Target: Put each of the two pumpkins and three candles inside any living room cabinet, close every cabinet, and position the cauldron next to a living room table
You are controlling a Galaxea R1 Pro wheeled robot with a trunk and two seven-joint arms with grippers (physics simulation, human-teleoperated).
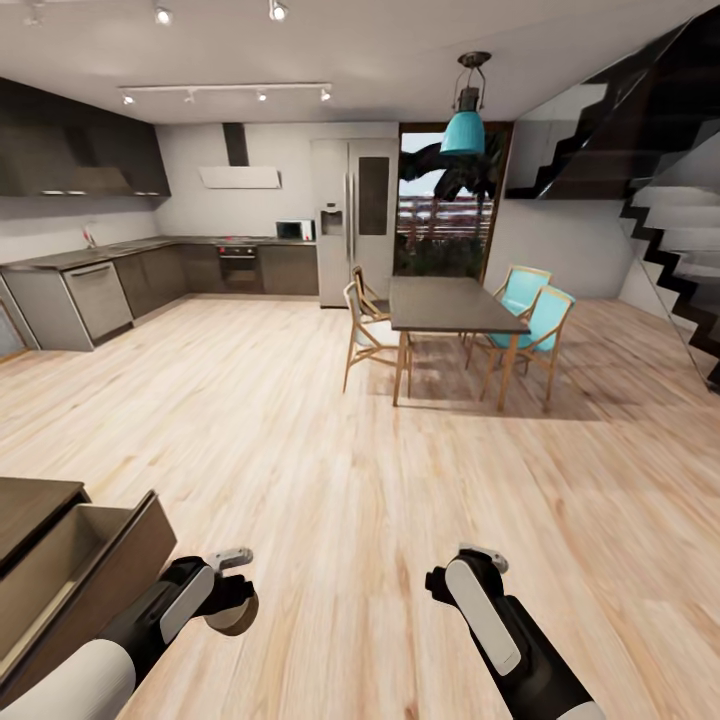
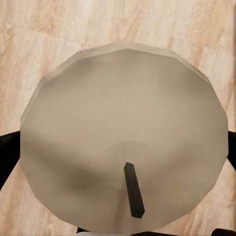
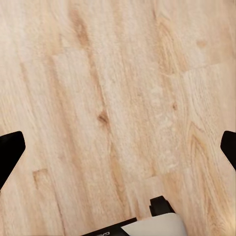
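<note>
Dark-brown wood at lower left of the head view: the cabinet (image 1: 40, 520), one drawer (image 1: 95, 560) pulled out, its pale inside bare as far as seen. Just right of that drawer, the left end effector (image 1: 232, 600), pinching a grey-beige candle (image 1: 235, 612) over the floor (image 1: 330, 480). Same candle (image 2: 125, 142) large and round in the left wrist view, dark wick pointing at the camera, black fingers (image 2: 9, 152) pressed to its sides at the frame's edges, light planks behind.

At lower right of the head view, the right end effector (image 1: 478, 562), hanging over bare planks, well apart from the cabinet. In the right wrist view, black fingertips (image 3: 10, 152) spread to the far left and right edges of the frame, nothing between them but floor (image 3: 118, 98); not touching any object.

Further back, in the middle of the head view, a dark dining tabletop (image 1: 445, 300) on wooden legs, with two turquoise chairs (image 1: 535, 320) on its right and two pale chairs (image 1: 365, 325) on its left. Above it, a turquoise pendant lamp (image 1: 465, 125). At upper left, grey kitchen cupboards (image 1: 120, 285), an oven (image 1: 240, 265) and a steel refrigerator (image 1: 352, 215). At upper right, a dark staircase (image 1: 660, 200).
</note>
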